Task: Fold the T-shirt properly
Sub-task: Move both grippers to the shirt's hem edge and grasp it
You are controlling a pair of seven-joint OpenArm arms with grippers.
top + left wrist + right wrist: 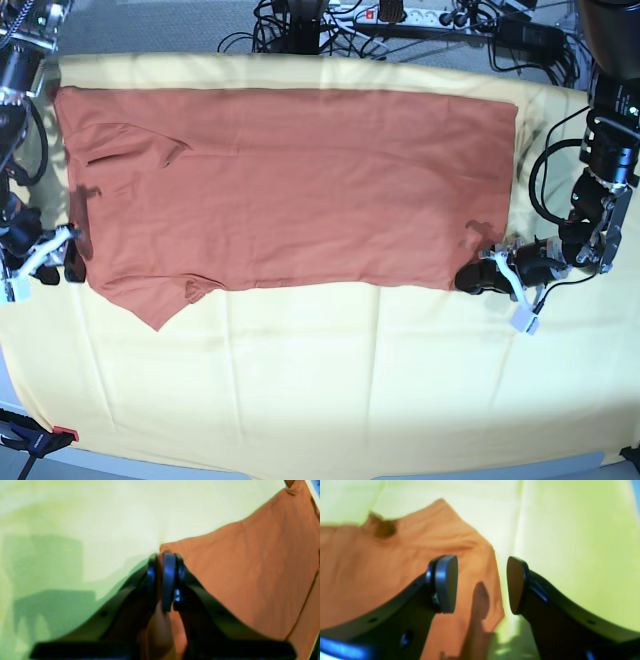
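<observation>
The left gripper [470, 280] pinches the soft, light, floppy shirt [300, 190] at centre right; the right gripper [62, 258], spread and empty, suits the hem corner at centre left.

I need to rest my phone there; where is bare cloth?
Widest: the yellow cloth between the shirt's lower hem and the near edge. Crowded: both lower shirt sides, where the end effectors are.
</observation>
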